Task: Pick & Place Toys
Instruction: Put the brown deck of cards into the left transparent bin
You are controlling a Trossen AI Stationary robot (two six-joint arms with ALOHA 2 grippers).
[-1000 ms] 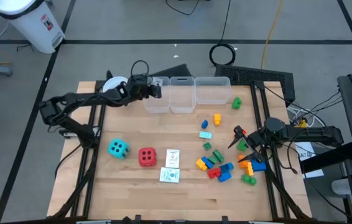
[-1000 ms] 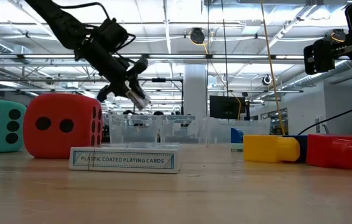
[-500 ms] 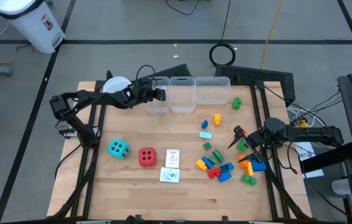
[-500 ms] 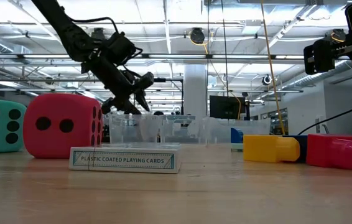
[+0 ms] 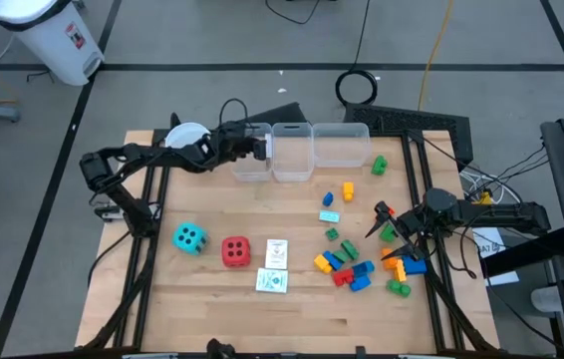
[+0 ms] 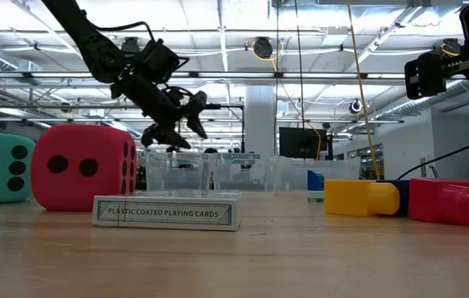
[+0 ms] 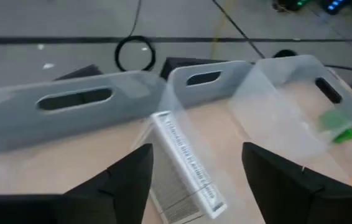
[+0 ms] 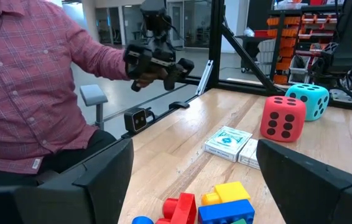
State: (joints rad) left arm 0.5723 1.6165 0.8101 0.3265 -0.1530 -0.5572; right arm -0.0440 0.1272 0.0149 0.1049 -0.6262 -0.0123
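The wooden table (image 5: 212, 299) is offering open room along its near edge and in the stretch between the bins and the toys, while the three clear bins (image 5: 292, 152) are lining the far edge beside a white cup (image 5: 184, 135). The left arm is reaching from the left side along the far edge, its wrist angled down over the leftmost bin (image 5: 250, 160); the left gripper (image 5: 260, 147) is hanging above that bin with its fingers (image 7: 117, 186) spread apart and gripping nothing, and a white card pack (image 7: 185, 168) is lying tilted inside the bin just beyond them. The right arm is waiting at the right edge, its right gripper (image 5: 381, 221) hovering with fingers spread wide and empty, just beside the scattered plastic bricks (image 5: 352, 267) at the right near part of the table. The teal die (image 5: 189, 237) and the red die (image 5: 235, 251) are sitting side by side at the left near part, with two more card packs (image 5: 274, 266) lying just right of the red die, touching nothing else. A person in a checked shirt (image 8: 27, 87) is showing beyond the table in the right wrist view
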